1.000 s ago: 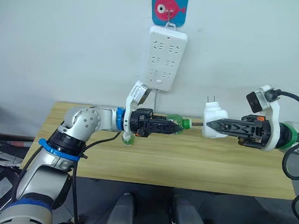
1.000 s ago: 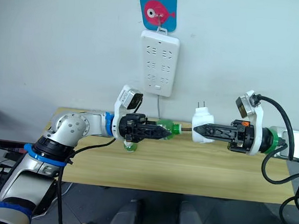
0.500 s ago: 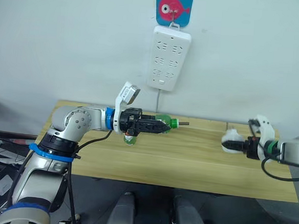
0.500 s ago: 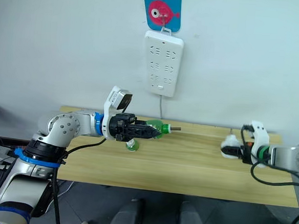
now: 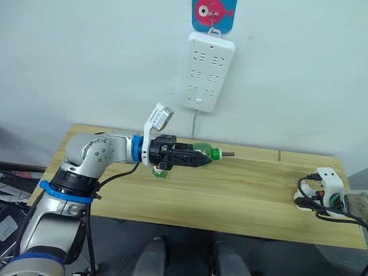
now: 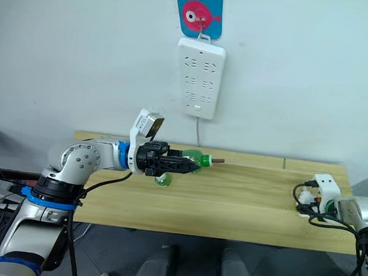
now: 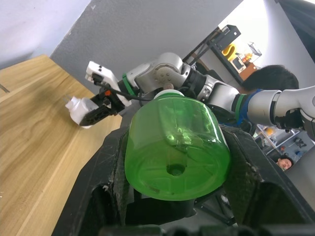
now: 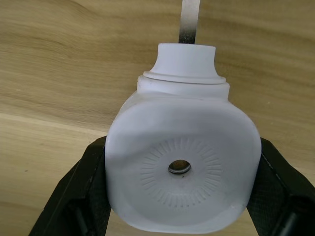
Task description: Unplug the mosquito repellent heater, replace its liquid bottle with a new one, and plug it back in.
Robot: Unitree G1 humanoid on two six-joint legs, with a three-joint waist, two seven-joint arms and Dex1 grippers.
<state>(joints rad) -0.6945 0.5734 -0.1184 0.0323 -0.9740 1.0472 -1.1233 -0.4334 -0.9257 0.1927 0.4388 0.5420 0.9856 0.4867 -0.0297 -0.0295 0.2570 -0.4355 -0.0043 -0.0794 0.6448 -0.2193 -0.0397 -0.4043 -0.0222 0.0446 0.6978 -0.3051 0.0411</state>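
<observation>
Wooden worktop (image 5: 243, 199) carries the whole job. At its near right end the right gripper (image 8: 179, 196) has its jaws closed on the mosquito repellent heater (image 8: 182, 167), vented top facing the wrist camera, prongs pointing away over the wood. Further in, on the left, the left gripper (image 5: 192, 157) holds its jaws shut around a green bottle (image 7: 174, 145), lying level with its wick tip pointing right; a second green bottle (image 5: 159, 171) stands just beneath it. At the back, a white power strip (image 5: 206, 72) hangs on the wall under a fish hook plate (image 5: 212, 6).

Risk: bottle and heater are well apart, so bringing them together slightly off-axis could jam or bend the wick. A sideways squeeze might also slip the smooth bottle.
</observation>
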